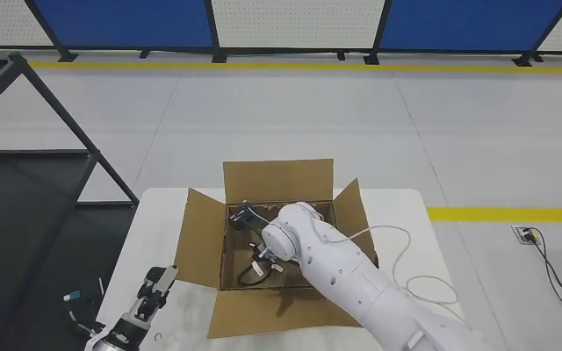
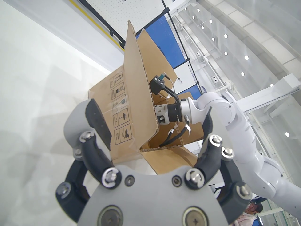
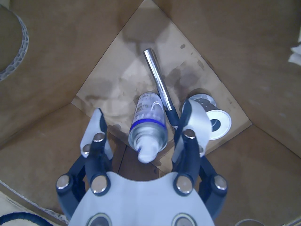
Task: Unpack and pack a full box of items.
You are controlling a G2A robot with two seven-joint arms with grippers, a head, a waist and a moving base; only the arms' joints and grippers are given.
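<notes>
The right gripper is shown with its fingers spread wide and nothing held. It is lowered inside the cardboard box, directly above a white spray can with a blue band. Just beside the can, a chrome rod with a dark handle and a white spool are seen on the box floor. Unpacking is judged unfinished, and repacking not yet begun. The left gripper is held open and empty above the table, near the box. A clean grasp may be hindered by the close-lying rod and the box walls.
</notes>
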